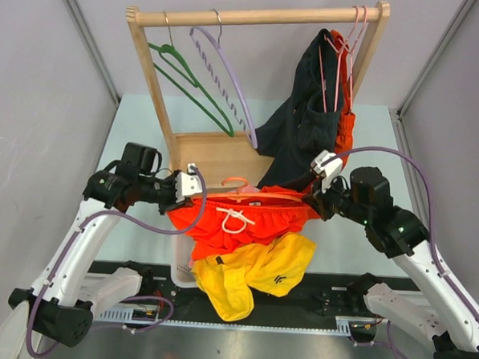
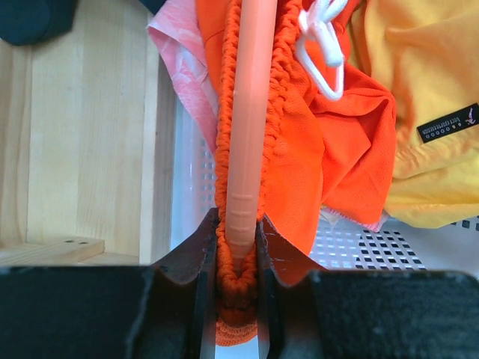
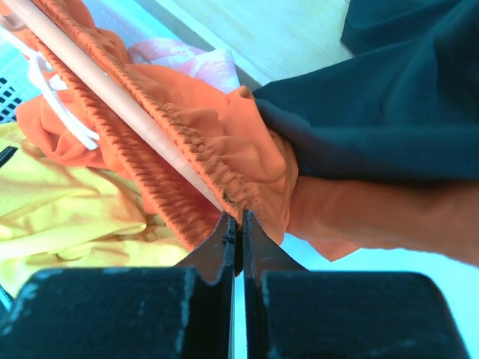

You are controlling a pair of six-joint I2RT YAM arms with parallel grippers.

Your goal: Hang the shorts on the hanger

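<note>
The orange shorts (image 1: 241,220) hang at the centre of the top view, the elastic waistband stretched along the bar of the orange hanger (image 1: 253,198). The left gripper (image 1: 193,183) is narrowed onto the bar's end with waistband bunched around it. The right gripper (image 1: 315,191) is pinched tight on the waistband at the other end. To finish well, both arms should likely rise together and level, holding the waistband taut, so the legs clear the yellow shorts (image 1: 255,273) below.
</note>
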